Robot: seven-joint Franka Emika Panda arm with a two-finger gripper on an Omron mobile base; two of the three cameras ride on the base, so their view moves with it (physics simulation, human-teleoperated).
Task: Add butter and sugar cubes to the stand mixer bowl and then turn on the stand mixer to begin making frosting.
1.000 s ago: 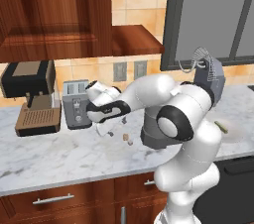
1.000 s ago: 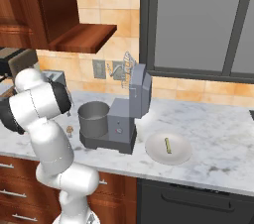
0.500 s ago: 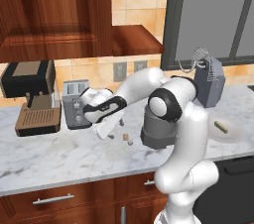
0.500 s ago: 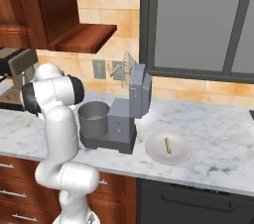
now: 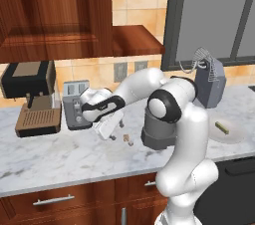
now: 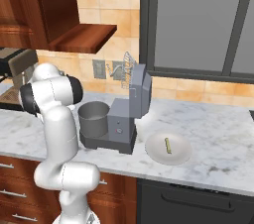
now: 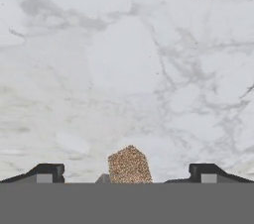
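My gripper [image 5: 117,123] hangs open just above the marble counter, left of the stand mixer bowl [image 5: 158,130]. In the hand view a tan-brown sugar cube [image 7: 129,164] lies on the marble between the two spread fingertips [image 7: 47,172], untouched. Small sugar cubes [image 5: 128,138] sit on the counter just under and right of the hand. The slate-grey stand mixer [image 6: 131,106], head tilted up, holds the grey bowl [image 6: 94,119] on its base. The butter [image 6: 168,144] lies on a white plate [image 6: 155,154] to the mixer's right, also seen as a small stick of butter [image 5: 221,127].
A black-and-brown coffee machine [image 5: 32,99] and a silver toaster [image 5: 74,104] stand against the wall to the left of the hand. Wooden cabinets and a shelf [image 5: 134,42] hang above. A dark appliance front [image 6: 193,200] sits under the counter's right part.
The arm has straightened up at the elbow, and the hand has sunk a little lower toward the counter by the sugar cubes. The jaws stayed open.
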